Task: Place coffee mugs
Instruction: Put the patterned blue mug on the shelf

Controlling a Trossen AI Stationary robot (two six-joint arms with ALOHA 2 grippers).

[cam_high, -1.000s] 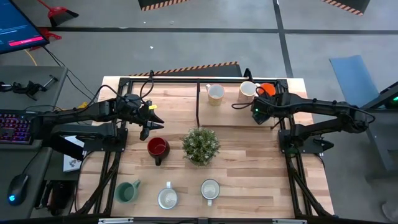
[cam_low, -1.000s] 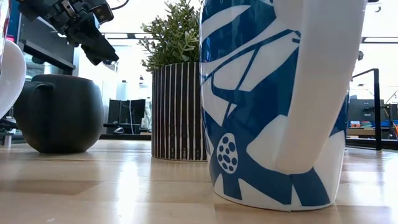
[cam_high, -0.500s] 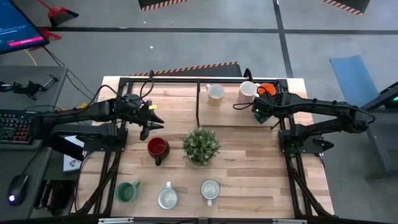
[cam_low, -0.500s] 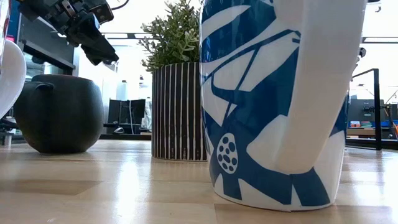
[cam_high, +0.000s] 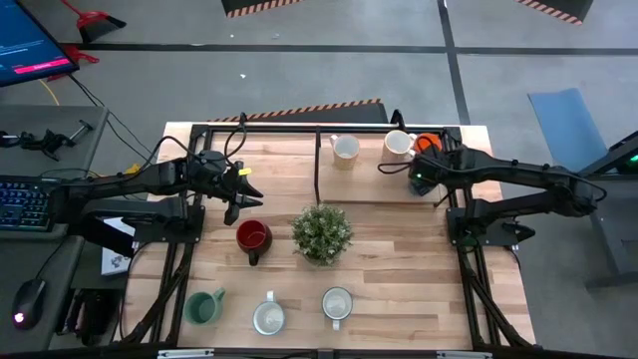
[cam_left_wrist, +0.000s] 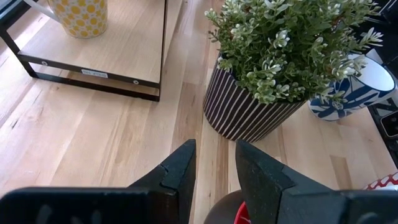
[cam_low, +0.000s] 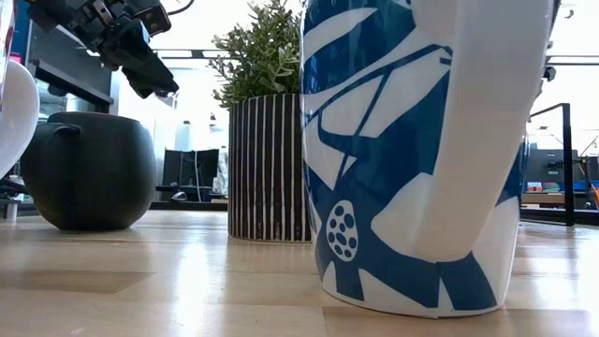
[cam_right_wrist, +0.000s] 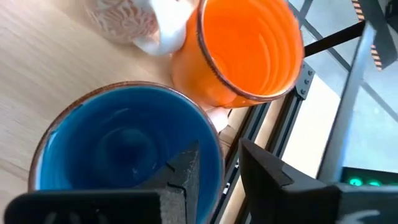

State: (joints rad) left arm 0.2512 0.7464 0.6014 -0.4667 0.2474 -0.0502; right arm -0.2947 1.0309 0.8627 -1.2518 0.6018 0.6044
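— Grey concrete floor surrounds the wooden tabletop (cam_high: 399, 259) in the high view. What sits on it?

— A potted plant (cam_high: 321, 232) in the middle, a red mug (cam_high: 252, 237) just to its left, and along the near edge a green mug (cam_high: 203, 307), a pale mug (cam_high: 268, 317) and a white mug (cam_high: 336, 303). At the far edge stand a yellowish mug (cam_high: 345, 150), a white patterned mug (cam_high: 398, 144) and an orange mug (cam_high: 429, 144).

— And the arms?

— The left hand (cam_high: 237, 195) hangs just above the red mug, well clear of the plant. The right hand (cam_high: 422, 176) is at the far right corner, right beside the orange mug.

— The low view?

— A white mug with a blue pattern fills the front, the striped plant pot (cam_low: 269, 167) stands behind it, and a dark round mug (cam_low: 89, 170) sits to the left with the left hand in the air above it.

— The left wrist view?

— Its two fingers (cam_left_wrist: 180, 171) stand slightly apart with nothing between them; the red mug's rim shows just beneath, the plant and the blue-patterned mug ahead, and the dotted yellow mug on a black-framed raised shelf (cam_left_wrist: 93, 73).

— The right wrist view?

— One finger (cam_right_wrist: 185, 168) is over a blue mug (cam_right_wrist: 106, 140) and the other beyond its rim, not pinching it. The orange mug stands just beside it; whether they touch I cannot tell.
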